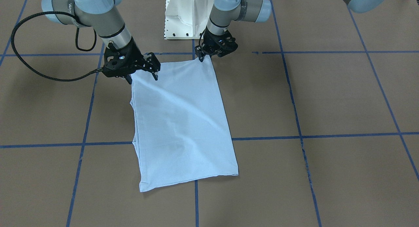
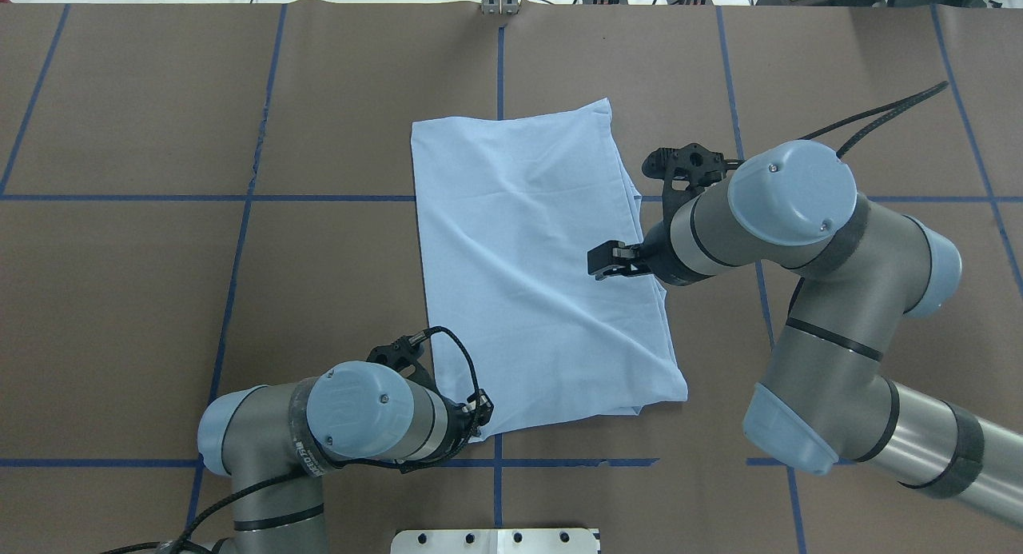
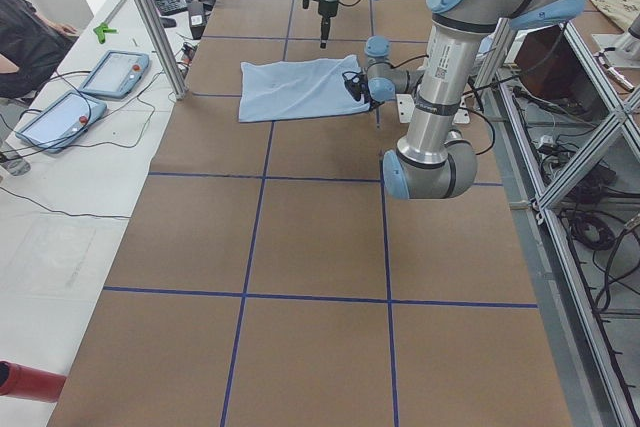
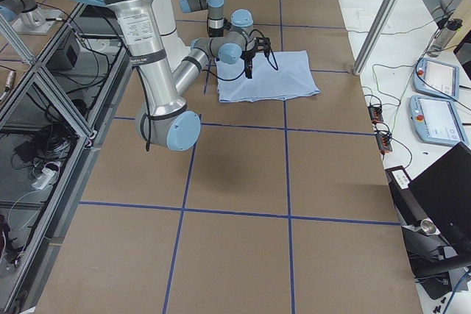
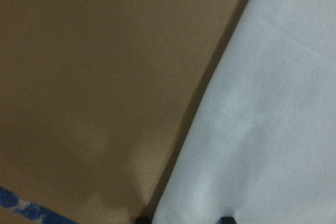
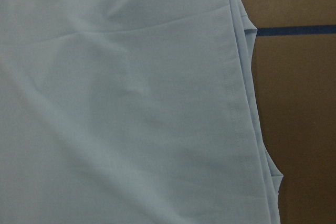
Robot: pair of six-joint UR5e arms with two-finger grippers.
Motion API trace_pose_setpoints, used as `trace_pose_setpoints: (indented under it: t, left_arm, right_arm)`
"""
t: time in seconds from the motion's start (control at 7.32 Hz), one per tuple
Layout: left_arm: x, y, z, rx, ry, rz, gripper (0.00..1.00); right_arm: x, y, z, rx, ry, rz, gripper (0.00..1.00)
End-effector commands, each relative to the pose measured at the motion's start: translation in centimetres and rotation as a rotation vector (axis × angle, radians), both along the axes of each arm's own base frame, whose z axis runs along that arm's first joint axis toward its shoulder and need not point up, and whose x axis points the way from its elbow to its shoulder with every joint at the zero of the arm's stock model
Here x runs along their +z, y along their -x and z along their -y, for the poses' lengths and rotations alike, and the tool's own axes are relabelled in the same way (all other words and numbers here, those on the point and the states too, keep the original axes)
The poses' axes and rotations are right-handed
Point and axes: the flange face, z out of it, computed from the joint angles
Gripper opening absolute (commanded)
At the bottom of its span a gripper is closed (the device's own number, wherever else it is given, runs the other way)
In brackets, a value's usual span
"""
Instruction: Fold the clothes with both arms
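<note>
Folded T-shirt (image 1: pixel 183 122), left end effector (image 1: pixel 200 58) at corner, perhaps gripping

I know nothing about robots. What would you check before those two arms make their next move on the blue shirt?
1. T-shirt lies flat as a folded rectangle: ok.
2. Folded layers lined up: not ok. Lower layers peek out along the edge on the robot's right.
3. Right claw open, over the shirt's edge on the robot's right: ok.
4. Left claw at the shirt's near corner on the robot's left: ok.
5. Left claw actually gripping the cloth: cannot tell. Its wrist view shows only the shirt's edge and two dark tips.
6. Claws well apart from each other: ok.
</note>
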Motion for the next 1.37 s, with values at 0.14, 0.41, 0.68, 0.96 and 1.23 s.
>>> trace_pose_setpoints:
  t: [0.14,0.41,0.68,0.96,1.23]
  left_arm:
    - [-0.5,0.5,0.0,0.008,-0.012,-0.013,0.00]
    - [-0.4,1.0,0.3,0.005,-0.014,-0.012,0.00]
    - [-0.3,1.5,0.8,0.018,-0.040,0.016,0.00]
    - [-0.1,2.0,1.8,0.021,-0.062,0.047,0.00]
    - [-0.9,3.1,2.4,0.029,-0.098,0.039,0.00]
  right_arm:
    - [0.4,0.0,0.0,0.000,0.005,-0.006,1.00]
    - [0.8,0.1,-0.1,0.017,0.035,-0.008,1.00]
    - [0.7,2.2,-2.3,0.060,0.162,0.011,1.00]
    - [0.7,6.1,-7.1,0.099,0.266,0.011,1.00]
    - [1.4,9.0,-11.1,0.170,0.328,-0.010,1.00]
